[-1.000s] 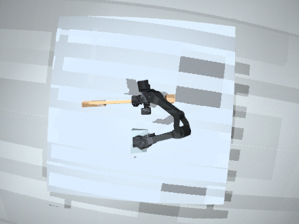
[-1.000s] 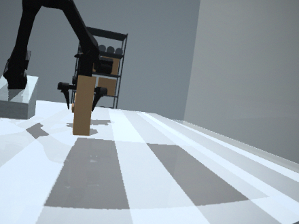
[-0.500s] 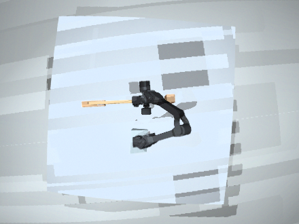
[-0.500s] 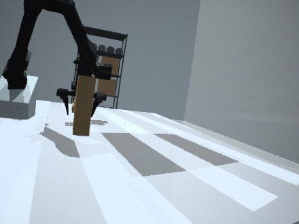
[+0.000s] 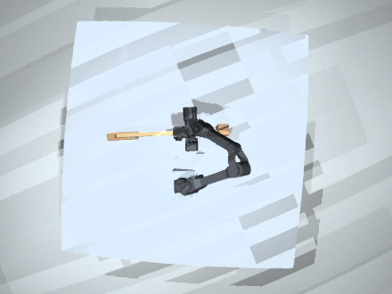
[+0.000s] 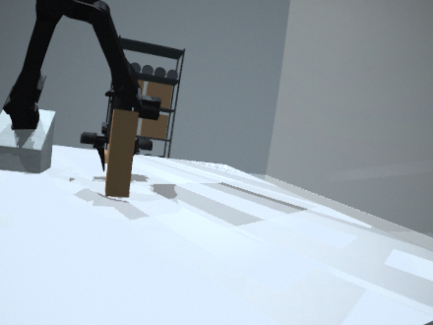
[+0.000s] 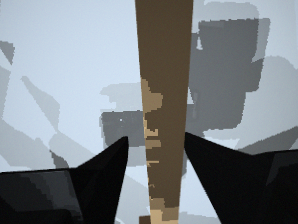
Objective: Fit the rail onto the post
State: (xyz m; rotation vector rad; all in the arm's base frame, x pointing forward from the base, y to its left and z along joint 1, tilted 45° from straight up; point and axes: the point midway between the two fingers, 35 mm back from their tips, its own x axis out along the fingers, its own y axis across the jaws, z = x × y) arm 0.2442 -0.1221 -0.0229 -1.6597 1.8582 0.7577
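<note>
The wooden rail (image 5: 156, 133) (image 7: 165, 50) runs from the footboard block (image 5: 110, 136) at the left in the top view to under my gripper (image 5: 179, 133) (image 7: 155, 138). The gripper points down and is partly open, its fingers on either side of the rail. In the wrist view a gap shows on the rail's left; the right fingertip appears at the rail's right edge, though contact cannot be told. The upright post (image 5: 224, 129) (image 6: 122, 155) stands right of the gripper in the top view. It hides part of the gripper in the exterior view. Pegs, holes and the rail's near end are hidden.
The arm's upper links (image 5: 216, 137) reach over beside the post. The arm's base stands on a pale block (image 6: 27, 159), at the left in the exterior view. A shelf rack (image 6: 179, 81) stands beyond the table. Angular shadows cross the table top.
</note>
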